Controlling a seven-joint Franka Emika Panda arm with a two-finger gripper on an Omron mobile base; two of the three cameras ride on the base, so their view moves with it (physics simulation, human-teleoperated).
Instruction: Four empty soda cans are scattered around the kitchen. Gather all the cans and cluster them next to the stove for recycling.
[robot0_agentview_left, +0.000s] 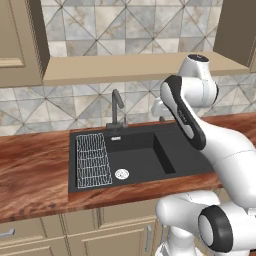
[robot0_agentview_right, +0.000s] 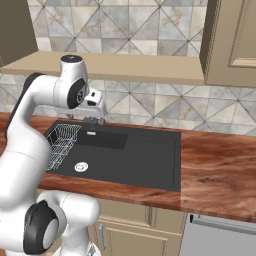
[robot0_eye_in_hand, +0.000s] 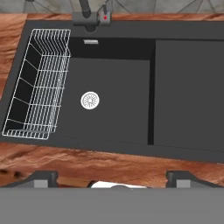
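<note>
Currently poised above black sink (robot0_eye_in_hand: 109, 109), end effector (robot0_eye_in_hand: 111, 177) spread wide, gripping nothing; no soda cans or stove within sight, so direction to either cannot be told.

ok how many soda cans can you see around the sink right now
0. No cans on the wooden counter, in the black sink or in its wire basket. Some may sit beyond these views or behind the arm.
</note>
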